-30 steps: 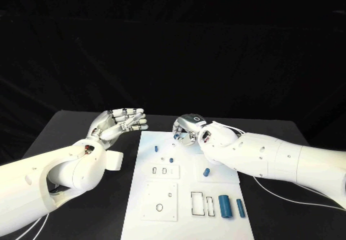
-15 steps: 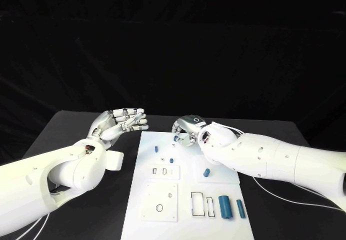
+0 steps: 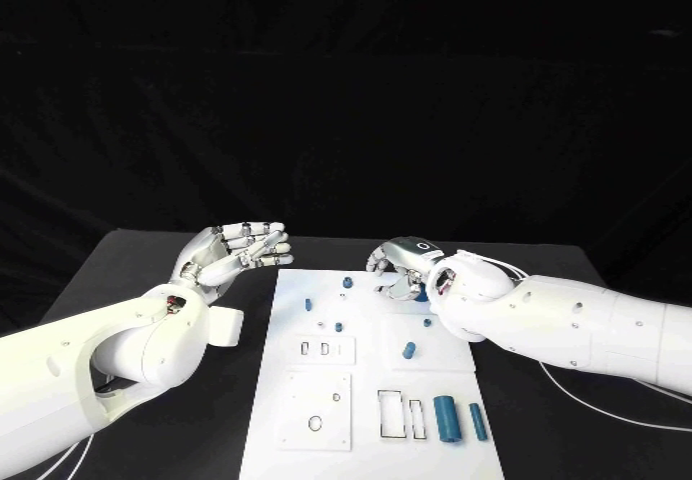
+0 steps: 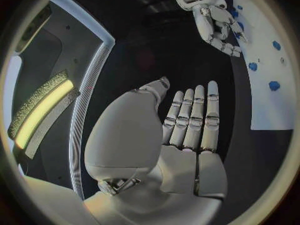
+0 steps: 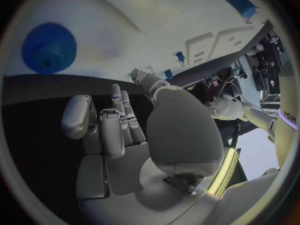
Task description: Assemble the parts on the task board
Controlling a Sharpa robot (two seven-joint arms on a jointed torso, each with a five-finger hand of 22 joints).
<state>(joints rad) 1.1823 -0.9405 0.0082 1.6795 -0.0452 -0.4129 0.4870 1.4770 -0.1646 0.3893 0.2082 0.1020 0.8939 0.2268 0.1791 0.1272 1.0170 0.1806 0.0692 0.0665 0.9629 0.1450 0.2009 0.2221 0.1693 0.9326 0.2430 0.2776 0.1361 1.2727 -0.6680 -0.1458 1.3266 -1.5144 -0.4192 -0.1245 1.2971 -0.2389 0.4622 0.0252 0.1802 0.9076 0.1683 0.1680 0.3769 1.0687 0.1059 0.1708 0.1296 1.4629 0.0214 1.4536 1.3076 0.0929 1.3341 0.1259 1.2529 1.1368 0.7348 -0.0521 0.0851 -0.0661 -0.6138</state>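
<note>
Overhead, the head view shows the task board (image 3: 378, 375) in mid-table with small blue parts (image 3: 408, 350) scattered on it, two longer cylinders (image 3: 446, 417) near its close right corner. The left hand (image 3: 231, 255) hovers beside the board's far left edge, fingers apart, holding nothing. The right hand (image 3: 405, 266) hangs over the far edge, fingers curled; whether they pinch anything cannot be told. The left wrist view confirms straight, empty fingers (image 4: 190, 120). The right wrist view shows a blue toothed disc (image 5: 49, 48) just beyond the fingertips. Parts look light, rigid, smooth; pinch them by the sides. Neighbouring pegs may obstruct.
</note>
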